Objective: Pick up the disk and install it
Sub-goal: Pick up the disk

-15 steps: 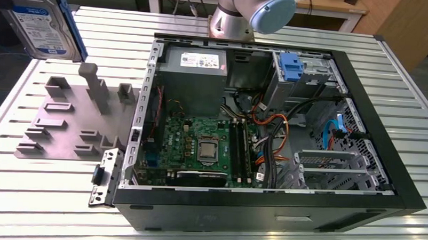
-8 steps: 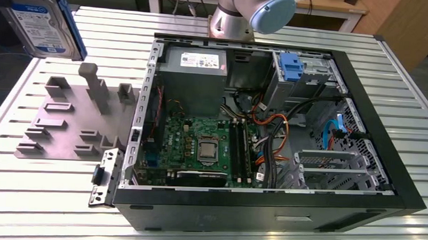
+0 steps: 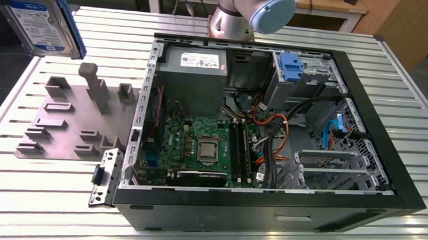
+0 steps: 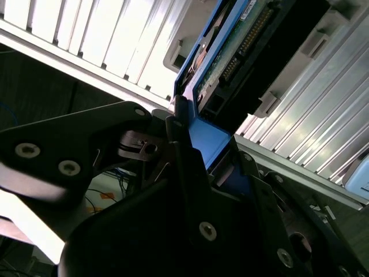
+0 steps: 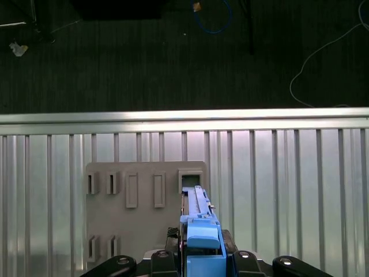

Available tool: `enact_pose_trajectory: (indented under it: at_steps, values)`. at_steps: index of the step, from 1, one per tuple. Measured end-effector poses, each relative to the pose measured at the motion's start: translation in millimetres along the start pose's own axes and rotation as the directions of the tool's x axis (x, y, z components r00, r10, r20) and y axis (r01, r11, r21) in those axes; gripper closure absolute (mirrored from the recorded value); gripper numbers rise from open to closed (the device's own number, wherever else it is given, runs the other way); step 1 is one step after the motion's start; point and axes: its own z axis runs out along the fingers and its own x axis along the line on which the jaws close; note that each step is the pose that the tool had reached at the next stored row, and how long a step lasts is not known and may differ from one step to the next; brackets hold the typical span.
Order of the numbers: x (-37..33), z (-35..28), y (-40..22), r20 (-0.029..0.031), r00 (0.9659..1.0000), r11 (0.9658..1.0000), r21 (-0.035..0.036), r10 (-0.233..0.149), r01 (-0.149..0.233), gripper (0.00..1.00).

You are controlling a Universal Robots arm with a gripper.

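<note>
Disk (image 3: 38, 19) is up in the air, blue frame clamped in the closed tool (image 5: 202, 254), clear of grey holder (image 3: 57, 125) under the tool. Pickup looks done, install left: open case (image 3: 253, 207) well apart on desk (image 3: 401, 78), disk not yet in it.

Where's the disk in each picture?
Exterior view: the disk, upper corner on the exterior view's left.
Second wrist view: the disk, underside showing, in the gripper.
First wrist view: the disk, edge-on, over the grey rack.
Shared landmark: the ribbed table.
</note>
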Motion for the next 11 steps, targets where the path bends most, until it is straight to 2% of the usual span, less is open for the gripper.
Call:
enact_pose_trajectory:
  at_steps: [3, 11]
  values:
    - [0.0, -0.3, -0.1, 0.0, 1.0, 1.0, -0.0001, 0.0, 0.0, 0.63]
    - [-0.1, -5.9, 0.0, -0.0001, 1.0, 1.0, -0.0002, 0.0, 0.0, 0.63]
